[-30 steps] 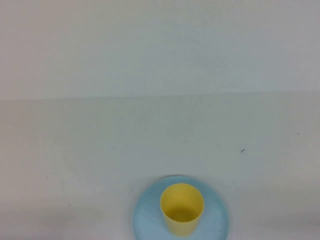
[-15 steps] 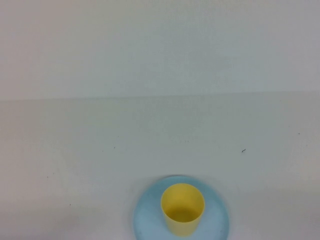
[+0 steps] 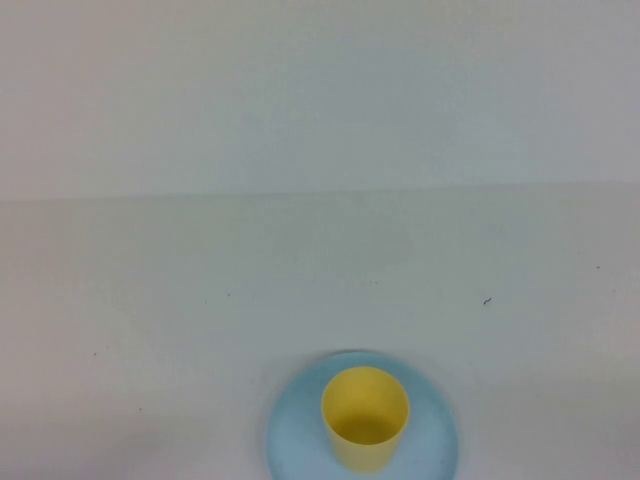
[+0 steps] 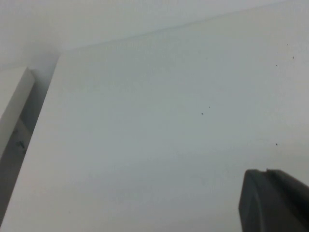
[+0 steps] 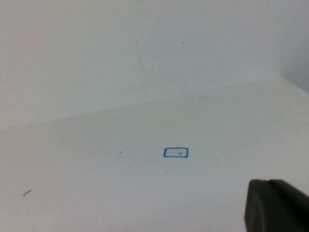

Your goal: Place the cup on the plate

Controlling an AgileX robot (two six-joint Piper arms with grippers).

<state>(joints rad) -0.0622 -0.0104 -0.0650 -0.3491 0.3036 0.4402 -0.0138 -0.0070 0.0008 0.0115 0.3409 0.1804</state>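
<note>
In the high view the yellow cup (image 3: 364, 418) stands upright on the light blue plate (image 3: 292, 430) at the table's near edge, about centre. Neither arm shows in that view. My left gripper (image 4: 265, 172) appears only in the left wrist view, shut with its dark fingers together and nothing between them, above bare white table. My right gripper (image 5: 267, 182) appears only in the right wrist view, also shut and empty, above bare table. Cup and plate do not show in either wrist view.
A small blue-outlined rectangle (image 5: 175, 152) is drawn on the table in the right wrist view. The table's side edge (image 4: 43, 101) and a white block (image 4: 14, 104) beyond it show in the left wrist view. A white wall rises behind the table.
</note>
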